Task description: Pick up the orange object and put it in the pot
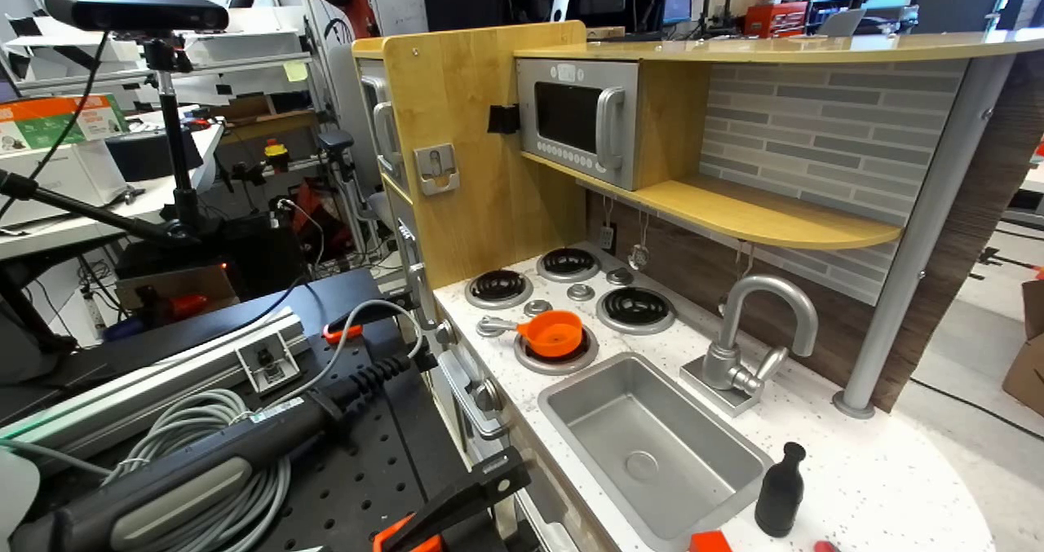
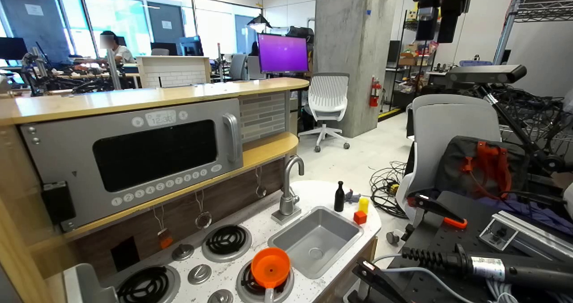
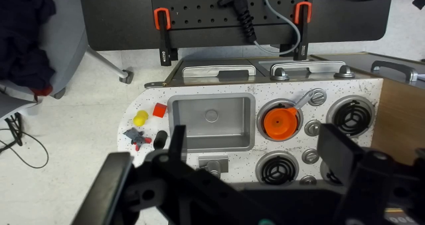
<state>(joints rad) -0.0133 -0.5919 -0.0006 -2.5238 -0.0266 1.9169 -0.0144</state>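
The orange object, seen as a small red-orange block (image 3: 160, 110), lies on the white counter beside the sink's short end. It also shows in both exterior views (image 2: 360, 217), cut off by the lower edge in one of them (image 1: 710, 542). The round orange pot (image 3: 281, 127) sits on a stove burner on the sink's opposite side, its inside bare; it shows in both exterior views (image 1: 555, 333) (image 2: 270, 265). My gripper (image 3: 253, 132) is wide open and empty, high above the counter. Dark finger-like parts at the top of an exterior view look like it.
The grey sink (image 3: 212, 118) lies between block and pot. A tall faucet (image 1: 758, 332), a black bottle (image 1: 780, 491), a yellow toy (image 3: 140, 118) and a grey toy (image 3: 136, 137) stand near. A microwave (image 1: 577, 120) and shelf overhang the back.
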